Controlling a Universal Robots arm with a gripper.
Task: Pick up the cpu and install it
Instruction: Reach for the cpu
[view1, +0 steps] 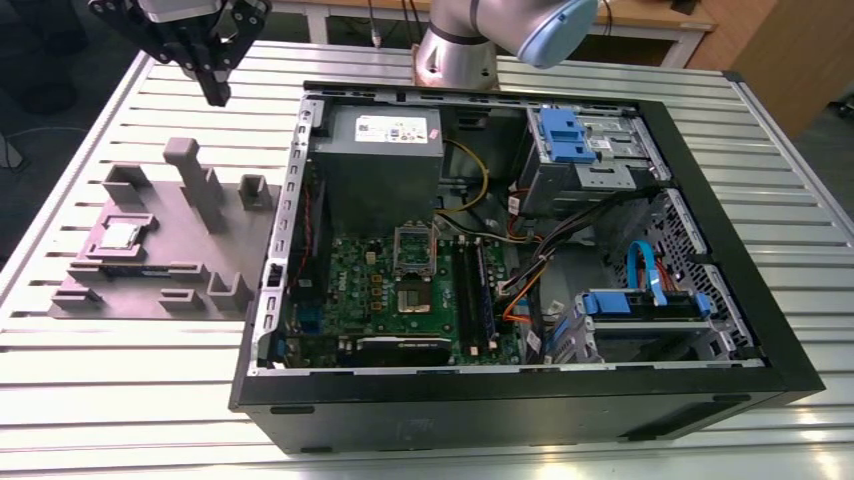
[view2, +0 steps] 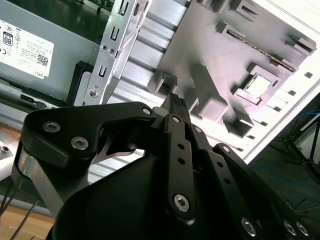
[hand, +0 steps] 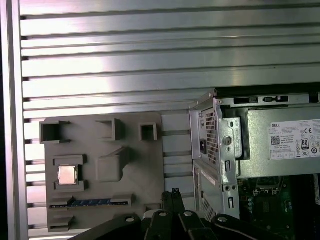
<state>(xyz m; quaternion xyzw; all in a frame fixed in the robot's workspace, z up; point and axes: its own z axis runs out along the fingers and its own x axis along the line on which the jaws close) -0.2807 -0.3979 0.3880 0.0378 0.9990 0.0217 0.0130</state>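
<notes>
The cpu (view1: 120, 235) is a small silvery square lying in a recess of the grey holder block (view1: 147, 275) on the table, at the exterior view's left. It also shows as the cpu (hand: 67, 175) in the first wrist view and the cpu (view2: 257, 86) in the second wrist view. My black gripper (view1: 215, 97) hangs high above the table, beyond the holder and well clear of the chip, its fingers shut with nothing between them. The dark socket (view1: 412, 296) sits on the green motherboard (view1: 350, 270) inside the open computer case (view1: 534, 400).
A tall grey post (view1: 198, 185) rises from the holder block between the gripper and the cpu. A memory stick (hand: 90, 202) lies in a slot of the block. The case's metal side wall (view1: 288, 215) stands next to the holder. Power supply (view1: 380, 150), cables and blue drive bays (view1: 581, 140) crowd the case.
</notes>
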